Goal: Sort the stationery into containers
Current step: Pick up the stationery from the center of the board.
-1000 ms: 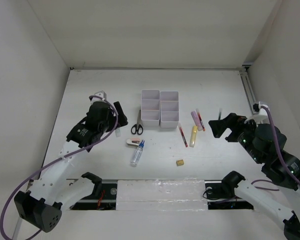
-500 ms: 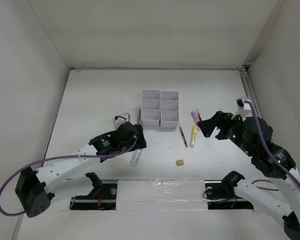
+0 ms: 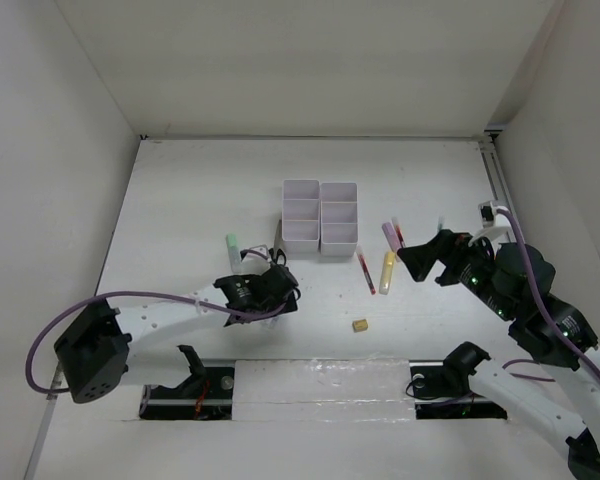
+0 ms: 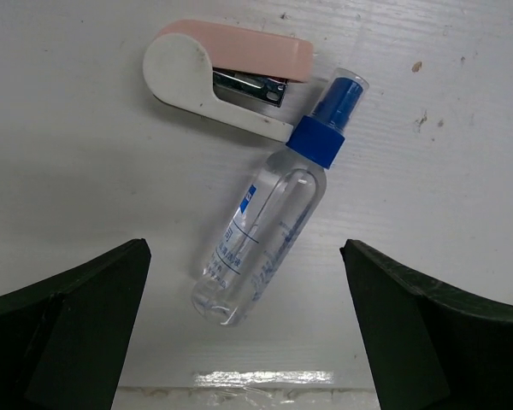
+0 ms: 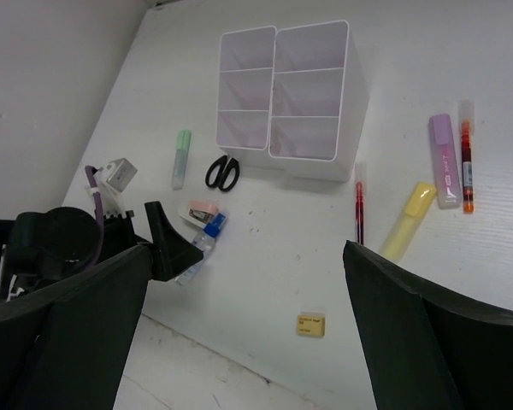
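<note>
Swinging down fast: left arm (image 3: 170, 302) quit its spot beside the containers (image 5: 312, 168) and now hangs low in front of them. Left gripper (image 4: 244, 248) is wide open astride the glue bottle (image 4: 261, 231), which lies flat on the surface (image 3: 180, 200), untouched. My guess: grab is next. (Ana)

Right side? (Ben)

Right gripper (image 5: 246, 256) open, empty, has crept toward the red pen (image 5: 358, 209) and yellow highlighter (image 5: 408, 220). Nothing sorted; all six compartments look bare. (Ana)

View differences? (Ben)

Left wrist shows the stapler (image 4: 222, 77) just beside the bottle's blue cap; overhead, the arm mostly blocks both. Right wrist shows the eraser (image 5: 310, 324) near, scissors (image 5: 222, 171) and green highlighter (image 5: 181, 158) farther out. (Ana)
</note>
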Motion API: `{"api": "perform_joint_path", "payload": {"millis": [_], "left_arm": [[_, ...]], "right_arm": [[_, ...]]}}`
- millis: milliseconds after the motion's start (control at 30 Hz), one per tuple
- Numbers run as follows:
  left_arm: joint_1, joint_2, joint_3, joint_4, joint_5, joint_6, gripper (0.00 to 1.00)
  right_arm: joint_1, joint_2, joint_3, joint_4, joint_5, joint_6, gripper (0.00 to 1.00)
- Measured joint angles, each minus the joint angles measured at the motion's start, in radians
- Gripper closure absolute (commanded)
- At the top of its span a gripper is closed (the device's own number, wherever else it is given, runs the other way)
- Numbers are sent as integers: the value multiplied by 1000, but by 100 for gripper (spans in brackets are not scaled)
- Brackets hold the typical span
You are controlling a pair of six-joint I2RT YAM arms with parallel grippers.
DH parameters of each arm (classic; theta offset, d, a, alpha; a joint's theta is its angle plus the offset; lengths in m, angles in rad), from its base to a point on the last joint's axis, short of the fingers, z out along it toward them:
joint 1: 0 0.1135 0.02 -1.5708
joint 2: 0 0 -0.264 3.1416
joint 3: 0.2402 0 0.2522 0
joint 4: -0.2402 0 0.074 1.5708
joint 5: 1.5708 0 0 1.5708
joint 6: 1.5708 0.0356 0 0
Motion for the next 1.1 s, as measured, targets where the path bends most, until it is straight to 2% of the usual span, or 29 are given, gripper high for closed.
{"api": "perform_joint_path", "payload": {"millis": [200,233,333,367,400,533,600,667,800,1100], "left_arm": [[-3,108,0,50,-7,11,16],[-10,124,0,55,-8,10,24],[-46,159,-2,66,-16,9,28],[-61,164,-1,68,-26,9,34],[-76,170,2,68,-33,6,50],[-135,222,35,72,-56,-18,85],[-158,249,57,78,-61,-30,90],[-170,268,72,87,-63,-37,100],[-198,290,94,87,-73,-40,100],[-378,284,261,66,-134,14,100]], "right_arm": [[0,1,0,0,-7,0,0],[0,0,0,0,-7,0,0],[0,0,-1,1,-6,0,0],[0,0,-2,2,-6,0,0],[0,0,-4,2,-6,0,0],[0,-1,-19,6,-6,0,0],[0,2,-21,6,-6,0,0],[0,3,-21,6,-6,0,0],[0,3,-21,7,0,4,0],[0,-37,-45,21,96,63,0]]}}
